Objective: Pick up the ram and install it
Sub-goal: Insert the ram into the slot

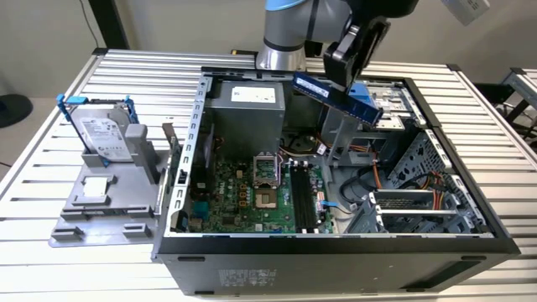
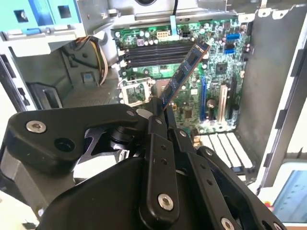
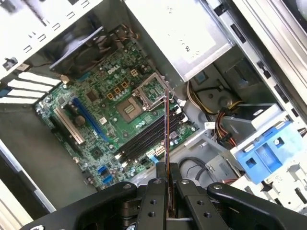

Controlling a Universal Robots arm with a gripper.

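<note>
Jaws of our gripper [image 3: 168, 173] were pinched tight on the middle of the ram [image 3: 166, 129], held high over the open case [image 1: 200, 119]. We were on the carrying step; we thought putting it in would need it straight over the black slots [image 3: 148, 136]. The first wrist view gave its thin edge, the exterior view its tilted flat side.

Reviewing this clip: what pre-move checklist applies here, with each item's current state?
1. Grip on the ram: ok, the gripper is shut on it.
2. Ram clear of obstacles: ok, held in the air above the open case.
3. Slots empty: ok.
4. Ram lined up with the slots: not ok, angled across them in the first wrist view.
5. Slot latches open: cannot tell.
</note>
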